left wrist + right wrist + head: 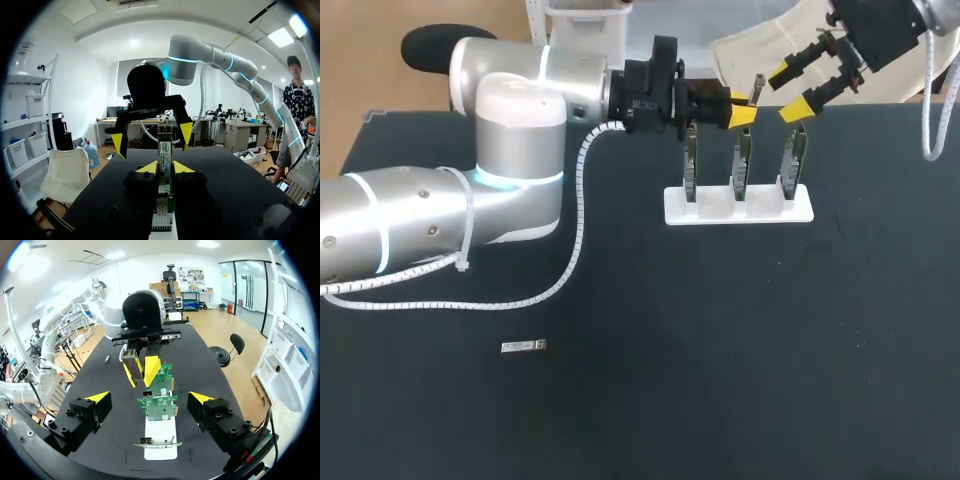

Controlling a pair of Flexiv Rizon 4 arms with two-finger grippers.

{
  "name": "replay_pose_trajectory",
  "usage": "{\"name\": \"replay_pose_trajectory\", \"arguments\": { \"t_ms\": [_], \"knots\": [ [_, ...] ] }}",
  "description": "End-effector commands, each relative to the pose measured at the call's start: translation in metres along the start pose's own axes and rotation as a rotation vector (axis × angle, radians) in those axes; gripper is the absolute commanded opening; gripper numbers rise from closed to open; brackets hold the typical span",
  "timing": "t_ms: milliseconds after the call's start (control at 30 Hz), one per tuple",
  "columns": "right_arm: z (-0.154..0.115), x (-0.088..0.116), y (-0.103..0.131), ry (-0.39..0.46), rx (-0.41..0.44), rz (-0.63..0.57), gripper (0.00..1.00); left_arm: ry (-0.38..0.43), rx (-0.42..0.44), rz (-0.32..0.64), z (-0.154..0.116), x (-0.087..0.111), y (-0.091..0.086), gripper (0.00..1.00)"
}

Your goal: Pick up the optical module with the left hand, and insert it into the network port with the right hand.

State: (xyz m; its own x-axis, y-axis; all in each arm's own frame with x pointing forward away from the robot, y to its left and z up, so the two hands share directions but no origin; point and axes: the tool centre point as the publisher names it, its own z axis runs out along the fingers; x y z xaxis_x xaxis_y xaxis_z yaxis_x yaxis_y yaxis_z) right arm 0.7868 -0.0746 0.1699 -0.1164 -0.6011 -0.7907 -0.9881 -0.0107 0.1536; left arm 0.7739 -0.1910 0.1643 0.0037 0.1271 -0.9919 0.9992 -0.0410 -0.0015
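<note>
1. The small silver optical module (524, 346) is lying on the dark surface (740, 360), well apart from both tools
2. The left tool (740, 108), shut on a narrow labelled piece, is sitting at the green circuit boards (742, 160); the right tool (790, 90) is gaping empty
3. Swinging sideways is risking knocking a board

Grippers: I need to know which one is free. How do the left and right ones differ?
The left gripper is shut on a narrow labelled piece, held upright; the right gripper is open and empty. The left sits just over the cards; the right hangs somewhat higher, at the row's right end. Both have yellow tips and face each other.
</note>
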Motion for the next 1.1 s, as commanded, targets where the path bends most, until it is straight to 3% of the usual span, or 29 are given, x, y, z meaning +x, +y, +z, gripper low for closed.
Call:
{"name": "replay_pose_trajectory", "arguments": {
  "t_ms": [33, 500, 1100],
  "knots": [
    [-0.004, -0.007, 0.007, 0.002, 0.02, -0.022, 1.0, -0.003, 0.002, 0.002, 0.0, 0.001, 0.001, 0.0],
    [-0.007, -0.035, 0.011, -0.043, -0.002, -0.075, 1.0, -0.003, 0.002, 0.002, 0.0, 0.001, 0.001, 0.0],
    [0.006, -0.043, 0.022, -0.049, -0.036, -0.08, 1.0, -0.003, 0.002, 0.002, 0.0, 0.001, 0.001, 0.0]
  ]
}}
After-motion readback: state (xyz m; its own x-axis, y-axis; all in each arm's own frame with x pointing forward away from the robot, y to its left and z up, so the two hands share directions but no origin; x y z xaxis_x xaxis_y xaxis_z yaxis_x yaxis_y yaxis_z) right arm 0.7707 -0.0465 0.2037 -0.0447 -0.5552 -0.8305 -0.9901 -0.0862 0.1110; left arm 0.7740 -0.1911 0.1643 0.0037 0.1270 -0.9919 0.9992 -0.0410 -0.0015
